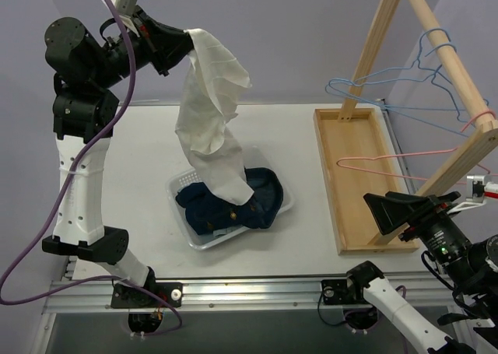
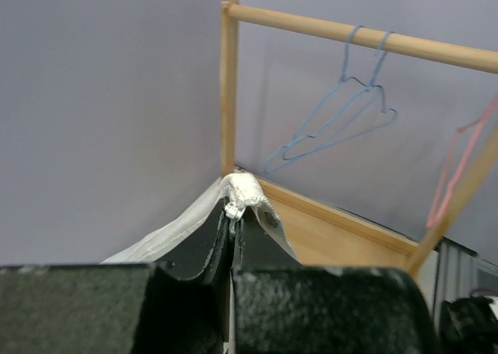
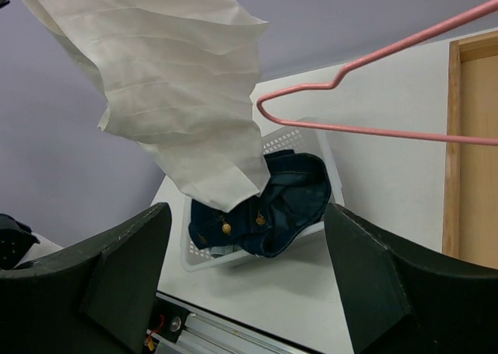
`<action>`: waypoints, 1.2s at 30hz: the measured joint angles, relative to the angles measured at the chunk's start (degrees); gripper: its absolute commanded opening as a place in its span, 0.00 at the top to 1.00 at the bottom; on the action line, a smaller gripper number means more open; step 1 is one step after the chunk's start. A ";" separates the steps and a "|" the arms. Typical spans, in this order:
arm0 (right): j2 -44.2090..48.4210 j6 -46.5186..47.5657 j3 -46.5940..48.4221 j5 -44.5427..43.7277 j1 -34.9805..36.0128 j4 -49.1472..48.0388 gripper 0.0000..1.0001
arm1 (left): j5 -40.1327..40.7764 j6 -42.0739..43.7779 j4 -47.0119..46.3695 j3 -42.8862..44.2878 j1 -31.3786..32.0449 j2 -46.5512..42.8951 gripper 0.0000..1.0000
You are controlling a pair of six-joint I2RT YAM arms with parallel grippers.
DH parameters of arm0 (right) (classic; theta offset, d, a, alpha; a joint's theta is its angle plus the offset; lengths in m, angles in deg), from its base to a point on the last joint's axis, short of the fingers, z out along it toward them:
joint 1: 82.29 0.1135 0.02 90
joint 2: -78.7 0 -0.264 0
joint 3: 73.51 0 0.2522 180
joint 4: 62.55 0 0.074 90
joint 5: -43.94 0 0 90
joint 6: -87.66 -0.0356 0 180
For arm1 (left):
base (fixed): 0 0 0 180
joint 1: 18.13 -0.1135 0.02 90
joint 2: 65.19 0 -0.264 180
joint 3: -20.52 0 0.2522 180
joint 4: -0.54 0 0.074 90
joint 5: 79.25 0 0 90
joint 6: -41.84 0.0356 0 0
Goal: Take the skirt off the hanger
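The white skirt (image 1: 210, 113) hangs free of any hanger. My left gripper (image 1: 185, 41) is shut on its waistband and holds it high above the white basket (image 1: 184, 184); the hem touches the dark denim garment (image 1: 261, 202) in the basket. In the left wrist view the jaws (image 2: 231, 218) pinch the waistband (image 2: 247, 191). The bare pink hanger (image 1: 389, 163) hangs on the wooden rack (image 1: 436, 27). My right gripper (image 1: 405, 210) is open and empty just below the hanger. In the right wrist view the pink hanger (image 3: 389, 133) is ahead of the open fingers (image 3: 124, 268), and the skirt (image 3: 171, 82) is upper left.
Two blue hangers (image 1: 405, 85) hang on the rack's rail, also in the left wrist view (image 2: 334, 120). The rack's wooden base tray (image 1: 358, 175) lies on the table's right side. The basket with denim (image 3: 288, 198) sits mid-table.
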 measured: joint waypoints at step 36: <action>-0.52 0.37 -4.68 1.31 0.68 -0.98 0.25 | -5.64 -1.55 -0.68 -44.17 -6.08 -35.30 0.98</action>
